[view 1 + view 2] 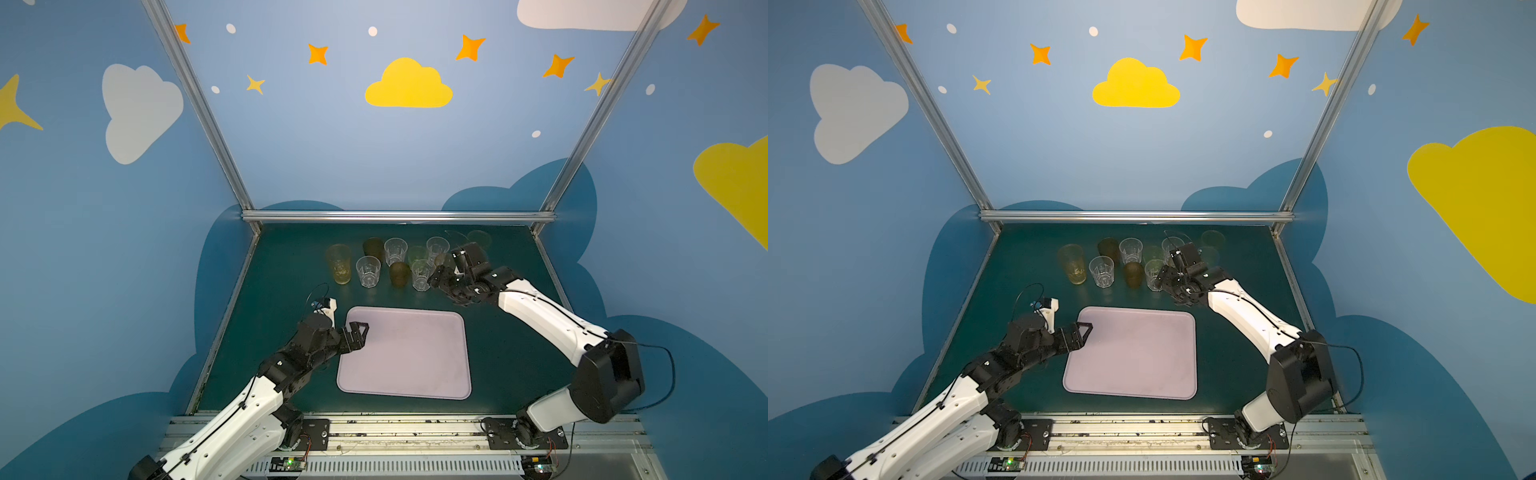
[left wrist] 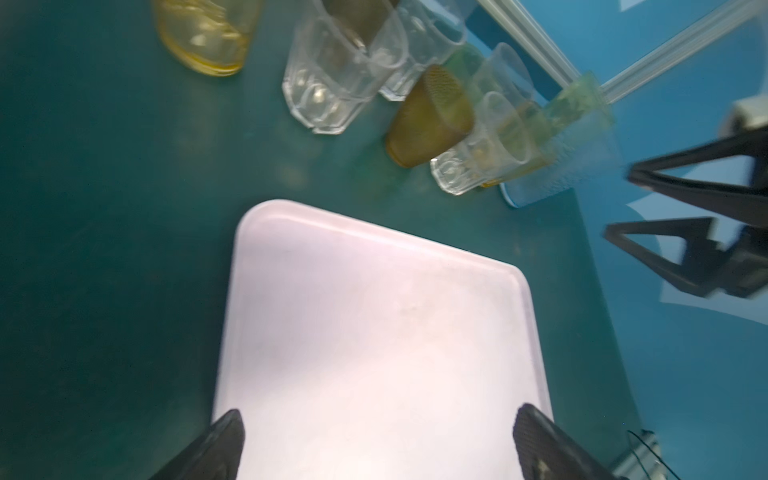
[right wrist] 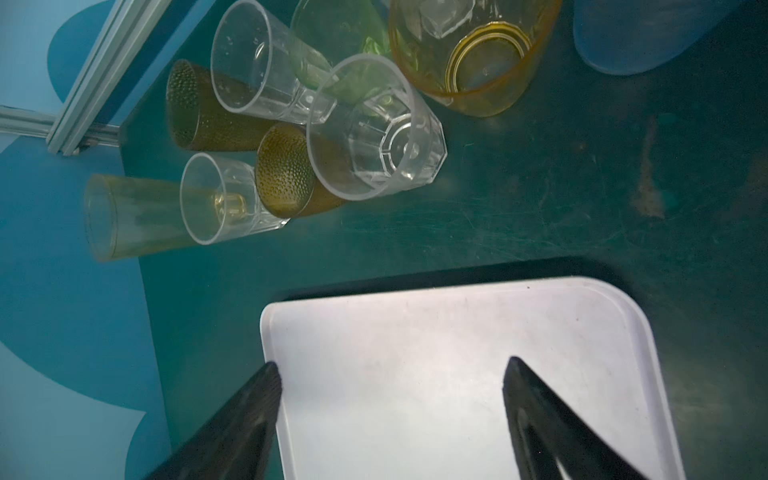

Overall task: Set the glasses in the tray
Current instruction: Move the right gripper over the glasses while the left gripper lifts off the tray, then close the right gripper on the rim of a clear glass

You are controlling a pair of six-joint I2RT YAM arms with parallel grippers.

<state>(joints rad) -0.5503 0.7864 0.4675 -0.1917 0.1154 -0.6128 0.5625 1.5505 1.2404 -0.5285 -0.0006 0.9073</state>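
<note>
Rail (image 1: 399, 428) at the near edge carried both arm bases. Beyond it lay the table (image 1: 270, 291), with the tray (image 1: 405, 353) near the middle, bare. The glasses (image 1: 368, 271) stood upright in a tight cluster along the far side, well apart from the tray, and none was yet in it. The left gripper (image 1: 358, 337) hung over the tray's far left corner, its jaws wide apart and empty. The right gripper (image 3: 392, 363) was raised at the right end of the cluster, between the glasses and the tray's far right corner, its jaws likewise apart with nothing between them. In both top views a clear glass (image 1: 420, 275) stood just left of this gripper; whether they touched could not be told. In the right wrist view the clear glass and an amber glass (image 3: 469, 62) lay beyond the fingertips, not between them. The step in hand was judged to be the first pick, with the right arm lining up on a right-end glass. The next move would probably call for bringing the open jaws around a single tumbler. The crowded neighbours left little room for the fingers and might be knocked over.
</note>
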